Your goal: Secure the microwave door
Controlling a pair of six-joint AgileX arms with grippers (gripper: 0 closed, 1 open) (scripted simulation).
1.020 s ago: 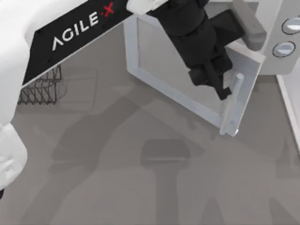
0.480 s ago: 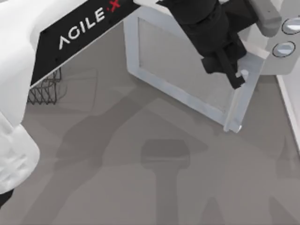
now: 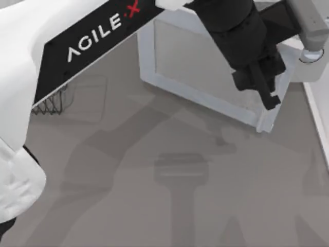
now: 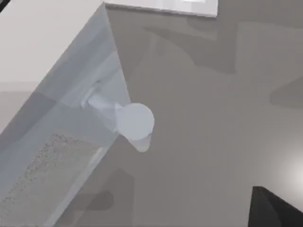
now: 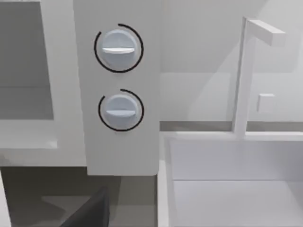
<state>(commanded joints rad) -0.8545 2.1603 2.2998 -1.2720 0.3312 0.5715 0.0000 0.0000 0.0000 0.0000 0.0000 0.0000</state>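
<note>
The microwave door (image 3: pixel 205 77) is located at the 1 o'clock area of the top view, standing partly open at an angle to the microwave body (image 3: pixel 313 67), which is seen at 2 o'clock. The greyish window is framed in white, and the free edge of the door points toward 4 o'clock.

The left hand (image 3: pixel 270 98) is positioned against the free edge of the door, at the bar handle. The dark fingers (image 3: pixel 267 92) are seen close together; whether the handle is clamped between them cannot be told. In the left wrist view, the end of the bar handle (image 4: pixel 135 122) is seen just beside the door edge, above the grey worktop (image 4: pixel 213 118).

A wire rack (image 3: pixel 54 103) is placed on the worktop at 9 o'clock, partly hidden under the left arm; its contents cannot be told.

In the right wrist view, two round knobs (image 5: pixel 118 49) are seen on the control panel, one above the other.
</note>
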